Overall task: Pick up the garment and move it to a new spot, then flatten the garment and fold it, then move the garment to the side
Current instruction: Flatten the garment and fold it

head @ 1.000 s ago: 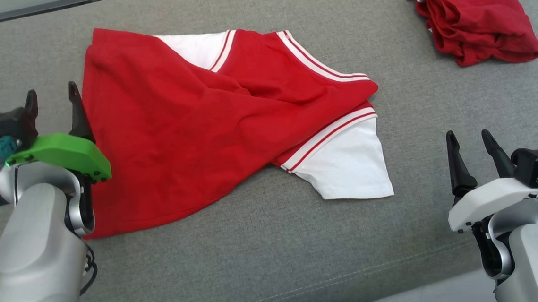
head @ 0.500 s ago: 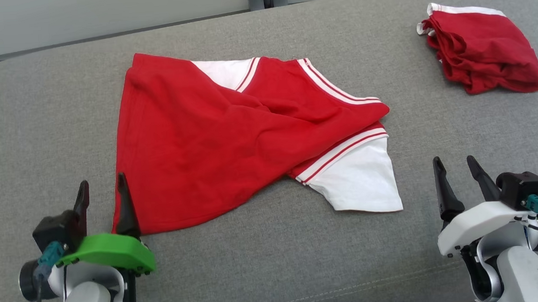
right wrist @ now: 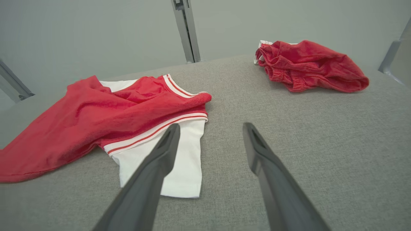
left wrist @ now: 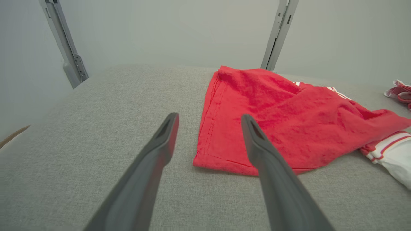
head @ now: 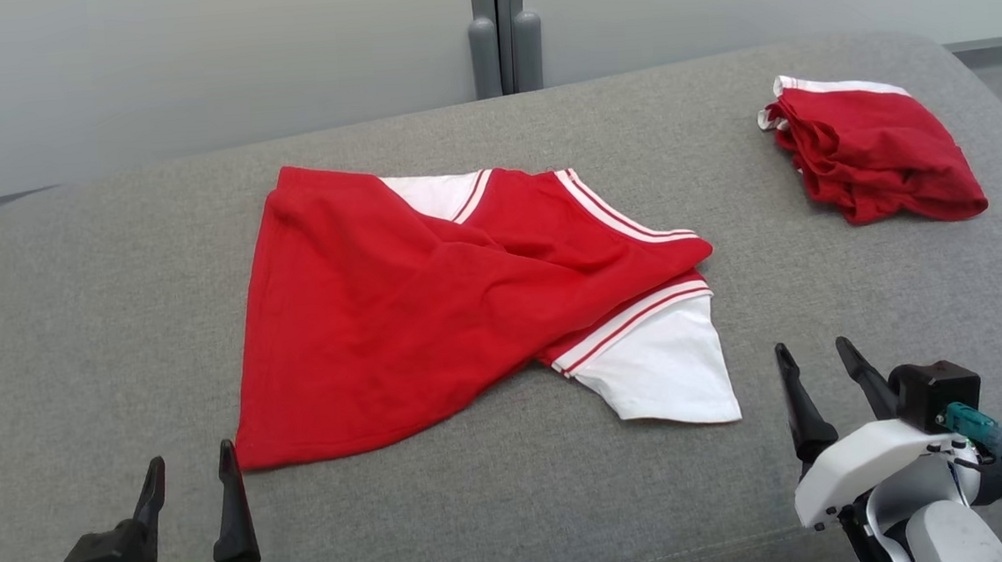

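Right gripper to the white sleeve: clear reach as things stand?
Probably yes: the right gripper stands open just beside the white sleeve, with bare grey cushion between them and nothing lying across.

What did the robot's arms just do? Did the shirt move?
The left pincer pulled back from the left edge of the shirt toward the robot, open and holding nothing. The camera tipped up too. The shirt and the red pile stayed put; the open right pincer moved a little to the left.

Lab-like room: plain partition panels (head: 186,65) (metal posts (head: 501,34) between) behind grey upholstery (head: 70,302)
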Controlling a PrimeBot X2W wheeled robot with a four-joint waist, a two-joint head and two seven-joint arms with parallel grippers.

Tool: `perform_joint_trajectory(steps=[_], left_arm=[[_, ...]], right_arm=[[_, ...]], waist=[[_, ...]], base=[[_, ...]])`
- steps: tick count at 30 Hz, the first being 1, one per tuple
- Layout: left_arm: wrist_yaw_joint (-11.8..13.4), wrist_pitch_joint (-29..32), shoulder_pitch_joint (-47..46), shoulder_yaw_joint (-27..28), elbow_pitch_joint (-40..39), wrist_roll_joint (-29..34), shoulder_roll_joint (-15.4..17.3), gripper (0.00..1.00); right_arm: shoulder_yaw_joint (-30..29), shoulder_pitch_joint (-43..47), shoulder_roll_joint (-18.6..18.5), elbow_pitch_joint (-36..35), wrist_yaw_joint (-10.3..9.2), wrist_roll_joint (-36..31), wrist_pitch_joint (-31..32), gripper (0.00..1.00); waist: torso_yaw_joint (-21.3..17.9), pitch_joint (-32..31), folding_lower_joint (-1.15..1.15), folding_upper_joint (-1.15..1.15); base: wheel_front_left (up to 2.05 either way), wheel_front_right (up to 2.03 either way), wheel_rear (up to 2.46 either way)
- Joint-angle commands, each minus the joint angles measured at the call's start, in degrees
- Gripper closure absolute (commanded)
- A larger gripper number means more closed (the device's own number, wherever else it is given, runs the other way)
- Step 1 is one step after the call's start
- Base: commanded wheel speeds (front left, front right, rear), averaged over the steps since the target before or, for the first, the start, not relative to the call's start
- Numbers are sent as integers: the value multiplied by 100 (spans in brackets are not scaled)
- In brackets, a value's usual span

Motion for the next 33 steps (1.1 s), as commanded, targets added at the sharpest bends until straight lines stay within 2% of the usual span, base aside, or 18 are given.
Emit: perform_joint_trajectory(steps=[1,13,33], left_arm=[[37,-21,150,72,-74,-31,-9,0],[161,-54,739,276,-651,43,-179,0],[211,115,739,142,-834,72,-142,0]], right_arm=[[39,88,-44,-74,-7,-46,43,0],[427,192,-99,-450,-7,38,320,0],[357,24,-39,-384,-7,60,318,0]], waist=[[-12,-176,0,0],[6,-384,0,0],[73,-355,0,0]], base=[[0,0,0],[0,0,0],[0,0,0]])
